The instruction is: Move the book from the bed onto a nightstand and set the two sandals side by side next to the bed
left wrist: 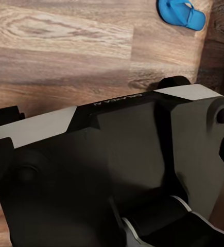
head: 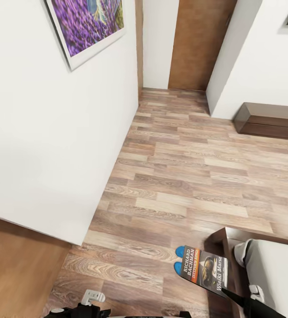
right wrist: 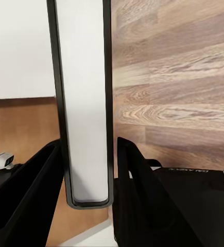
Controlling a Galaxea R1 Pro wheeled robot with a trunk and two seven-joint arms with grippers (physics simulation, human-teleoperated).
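The right hand [right wrist: 88, 170] pinches the book [head: 204, 268] by its lower end, long axis running toward 10 o'clock, above the floor beside the bed [head: 272, 269]. Its cover reads "Richard Bachman", "Wielki Marsz". Two blue sandals [head: 179, 258] peek out beyond its 10 o'clock edge. The left hand is empty.

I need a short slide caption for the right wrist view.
Right gripper shut on the book, seen edge-on above wood floor.

Book [head: 204, 268] held tilted above two blue sandals [head: 179, 259] beside bed [head: 272, 269].
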